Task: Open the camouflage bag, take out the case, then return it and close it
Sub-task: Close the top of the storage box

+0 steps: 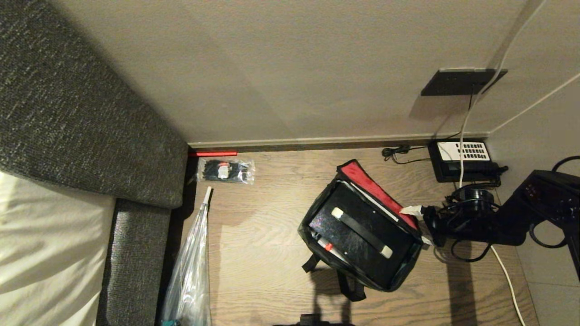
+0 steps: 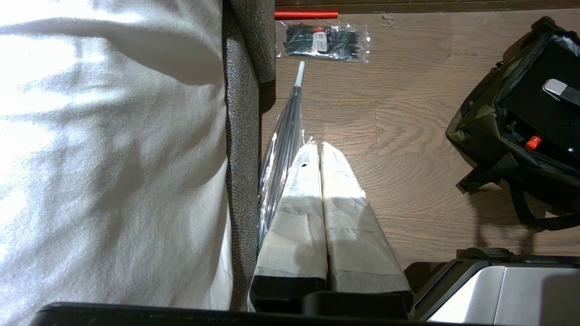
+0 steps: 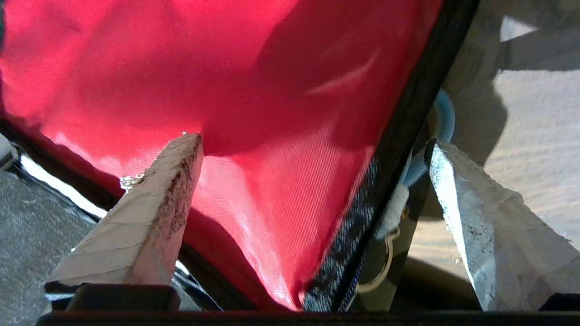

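**Bag open, case inside, lid waiting to shut**

The right pincer [image 1: 419, 224] is spread wide. It sits at the bag's 3 o'clock side, with the edge of the red lid [image 3: 253, 90] between its two fingers. One finger [image 3: 149, 213] lies against the red lining. The other finger [image 3: 480, 226] is outside the lid's black edge. It is not pinching yet.

The left pincer [image 2: 321, 156] is pressed together and holds nothing. It hangs over the floor [image 1: 263, 235] beside the bed [image 2: 113, 149], well apart from the bag.

The bag [image 1: 362, 231] lies on the floor, at about 5 o'clock in the head view. Its lid stands up and open. The case [image 1: 358, 231] lies flat inside the bag and fills most of it. A small red spot shows near its edge.

So the opening part is done. I cannot tell if the case has been out yet. If it has, only closing the lid and zip is left.
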Motion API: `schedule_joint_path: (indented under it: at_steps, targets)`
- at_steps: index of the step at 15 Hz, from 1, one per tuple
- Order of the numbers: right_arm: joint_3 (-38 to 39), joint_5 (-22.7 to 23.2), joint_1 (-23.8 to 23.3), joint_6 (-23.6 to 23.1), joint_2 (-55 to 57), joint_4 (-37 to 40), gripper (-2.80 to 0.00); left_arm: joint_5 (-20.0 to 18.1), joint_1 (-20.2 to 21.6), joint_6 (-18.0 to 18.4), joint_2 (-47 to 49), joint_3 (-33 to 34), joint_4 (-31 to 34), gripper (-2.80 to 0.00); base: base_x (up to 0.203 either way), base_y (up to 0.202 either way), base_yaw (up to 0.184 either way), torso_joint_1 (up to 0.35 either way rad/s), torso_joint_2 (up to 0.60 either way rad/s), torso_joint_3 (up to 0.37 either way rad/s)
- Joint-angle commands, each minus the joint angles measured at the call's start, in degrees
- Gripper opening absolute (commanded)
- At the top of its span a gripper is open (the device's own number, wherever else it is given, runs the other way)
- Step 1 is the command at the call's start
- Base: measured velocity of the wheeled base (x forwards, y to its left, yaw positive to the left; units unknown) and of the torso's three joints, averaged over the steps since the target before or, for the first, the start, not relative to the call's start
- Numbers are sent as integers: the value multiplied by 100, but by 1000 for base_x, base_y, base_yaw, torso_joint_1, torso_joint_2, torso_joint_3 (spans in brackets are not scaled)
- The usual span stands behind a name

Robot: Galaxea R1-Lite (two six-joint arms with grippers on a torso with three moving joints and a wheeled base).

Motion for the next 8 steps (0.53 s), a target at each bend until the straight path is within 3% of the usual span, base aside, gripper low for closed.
schedule_joint_path:
  at_steps: [1,4,5,8]
  targets:
    - [-163,-90,1,24,54,-38,0,-1,4,1,6,1,0,-280,0,0,0,0,0,0]
    - [-238,-543,9,30,158,-53,0,-1,4,1,6,1,0,-280,0,0,0,0,0,0]
    - [-243,-575,27,33,159,-64,-280,-1,4,9,6,1,1,-280,0,0,0,0,0,0]
    - [-336,-558,20,26,182,-149,-280,-1,4,1,6,1,3,-280,0,0,0,0,0,0]
